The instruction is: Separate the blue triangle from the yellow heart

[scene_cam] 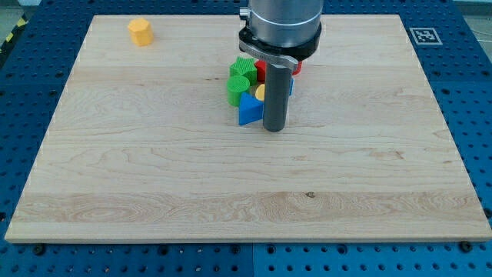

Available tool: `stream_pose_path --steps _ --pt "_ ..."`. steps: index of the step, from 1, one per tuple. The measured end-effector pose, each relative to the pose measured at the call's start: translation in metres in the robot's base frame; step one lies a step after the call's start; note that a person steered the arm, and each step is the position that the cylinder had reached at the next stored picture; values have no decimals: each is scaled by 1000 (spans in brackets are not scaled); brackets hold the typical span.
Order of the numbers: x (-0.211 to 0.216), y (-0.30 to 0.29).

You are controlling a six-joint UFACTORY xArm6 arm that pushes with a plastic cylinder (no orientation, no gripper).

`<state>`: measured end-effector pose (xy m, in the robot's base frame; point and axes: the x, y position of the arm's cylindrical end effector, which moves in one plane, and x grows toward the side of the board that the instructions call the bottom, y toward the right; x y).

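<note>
The arm (280,27) came down from the view's top centre, its grey housing cut off by the frame, and ended in a straight dark rod standing upright over the board. It carried no jaws, only that bare rod, and it held nothing. My tip (274,128) rested on the wood just to the right of the blue triangle (249,110), close enough that I could not tell whether the two touched.

The yellow heart (260,92) sat just above and to the right of the triangle, pressed against it and largely hidden behind the rod. A green block (238,86) lay to the left of the heart, touching the triangle's upper edge, with a second green block (244,68) behind it. A red block (261,71) showed behind the heart, partly covered by the arm. All of these formed one tight cluster near the board's upper middle. A yellow block (141,31) stood alone, well apart, near the upper left corner.

The board (231,185) was pale wood with visible grain. It lay on a blue perforated table (477,100), and a black-and-white marker (424,35) sat beside the board's upper right corner.
</note>
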<state>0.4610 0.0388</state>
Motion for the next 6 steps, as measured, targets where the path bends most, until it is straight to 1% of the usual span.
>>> stream_pose_path --steps 1,2,4,5,6 --pt "-19 1" --pt "-21 -19" --pt "6 -63" --pt "16 -60" --pt "27 -71"
